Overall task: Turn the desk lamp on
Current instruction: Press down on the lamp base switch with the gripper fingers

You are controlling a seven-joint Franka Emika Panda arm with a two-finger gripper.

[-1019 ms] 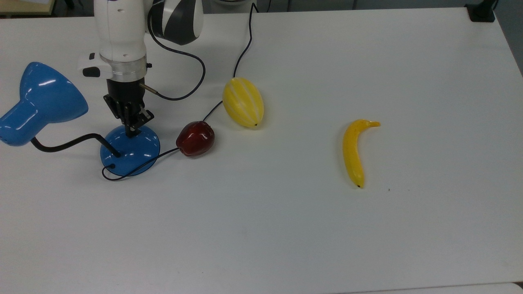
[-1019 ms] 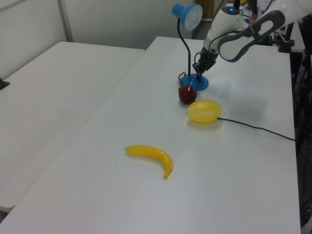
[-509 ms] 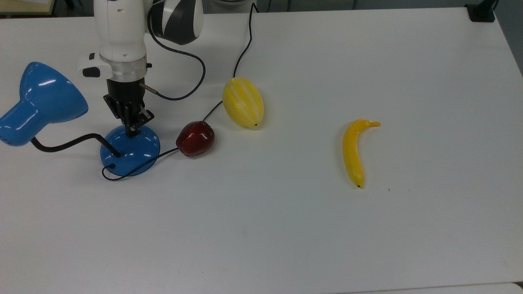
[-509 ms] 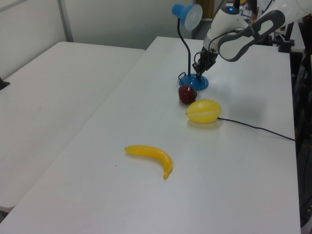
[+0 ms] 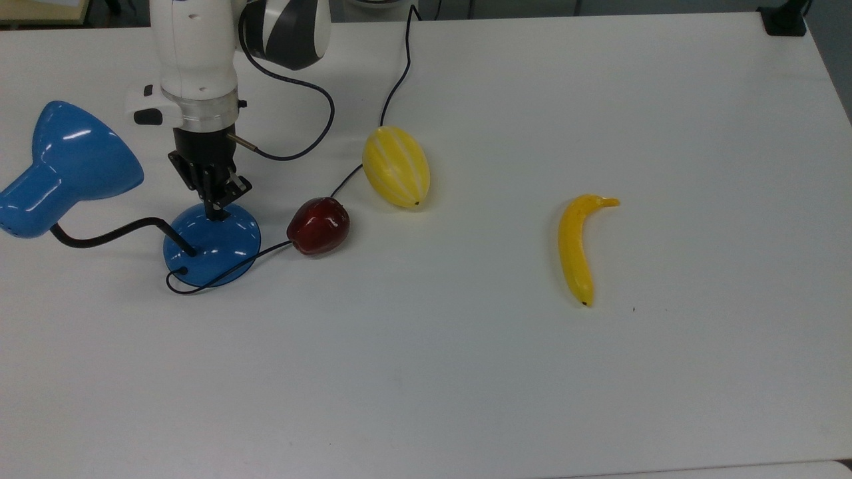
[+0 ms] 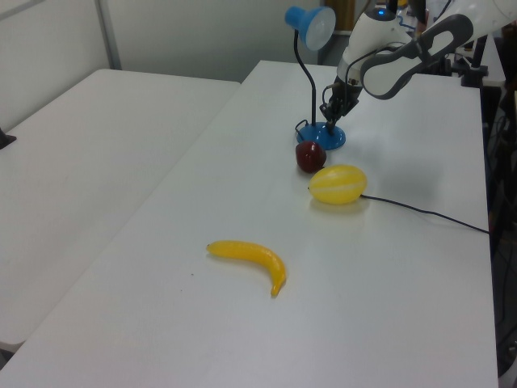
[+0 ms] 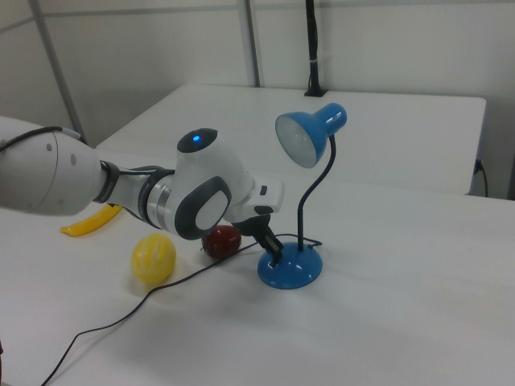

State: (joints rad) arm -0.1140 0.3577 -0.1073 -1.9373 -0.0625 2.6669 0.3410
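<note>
The desk lamp stands at the top view's left: glossy blue cone shade (image 5: 66, 163), black gooseneck (image 5: 106, 234) and round blue base (image 5: 216, 247). Its black cord (image 5: 266, 251) leaves the base toward the top view's right. My gripper (image 5: 214, 211) points down at a slant at the far part of the base, fingers together in one narrow tip at or just above the dome. The switch is hidden under the fingers. In the right view the gripper (image 7: 276, 252) meets the base (image 7: 291, 270) beside the gooseneck, and the shade (image 7: 310, 133) shows no clear glow. In the left view the gripper (image 6: 329, 125) sits over the base (image 6: 331, 137).
A dark red apple (image 5: 319, 225) lies just right of the base in the top view, on the cord. A yellow striped melon (image 5: 397, 166) lies beyond it and a banana (image 5: 578, 245) farther right. The cord runs to the table's far edge.
The gripper and wrist have stayed at the lamp base. The lamp, cord and fruit have not moved.
</note>
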